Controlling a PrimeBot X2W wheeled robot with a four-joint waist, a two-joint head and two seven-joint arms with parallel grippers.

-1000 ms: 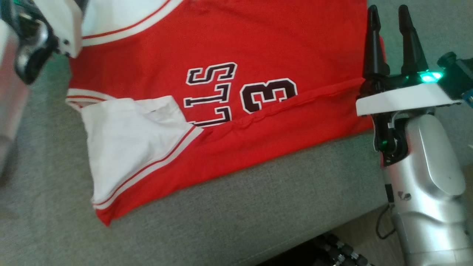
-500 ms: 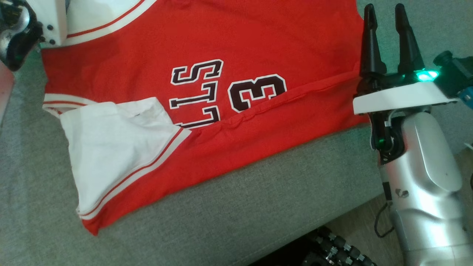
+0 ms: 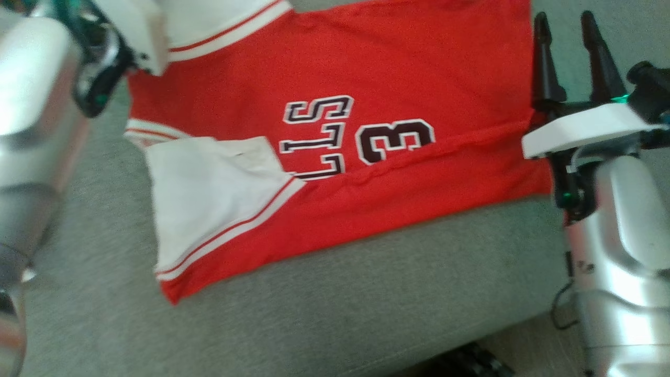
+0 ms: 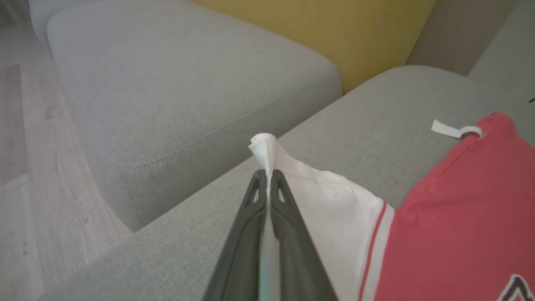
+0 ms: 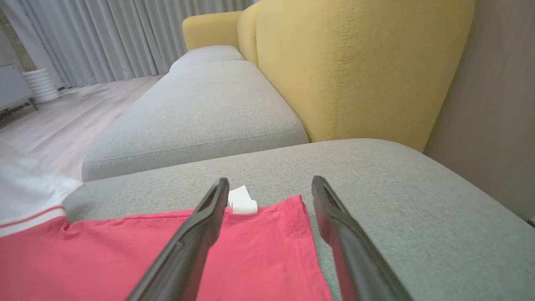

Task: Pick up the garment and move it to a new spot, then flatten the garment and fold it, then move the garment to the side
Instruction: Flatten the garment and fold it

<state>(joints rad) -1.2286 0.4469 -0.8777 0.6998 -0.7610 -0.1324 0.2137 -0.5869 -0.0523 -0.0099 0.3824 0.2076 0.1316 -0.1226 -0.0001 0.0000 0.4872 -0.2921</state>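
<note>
The right gripper (image 3: 562, 23) has two long, tapered black fingers (image 3: 544, 68) set above a flat white plate (image 3: 581, 128). A green light (image 3: 619, 98) glows at the plate's upper edge; below the plate comes a glossy silver forearm shell (image 3: 623, 246), a thin black cable (image 3: 554, 313) looping beside it.

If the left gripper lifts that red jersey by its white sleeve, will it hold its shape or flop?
Probably flop: the jersey creases and bunches where the left gripper pinches its sleeve. It looks thin, so likely light, and may drag along the cushion.
</note>
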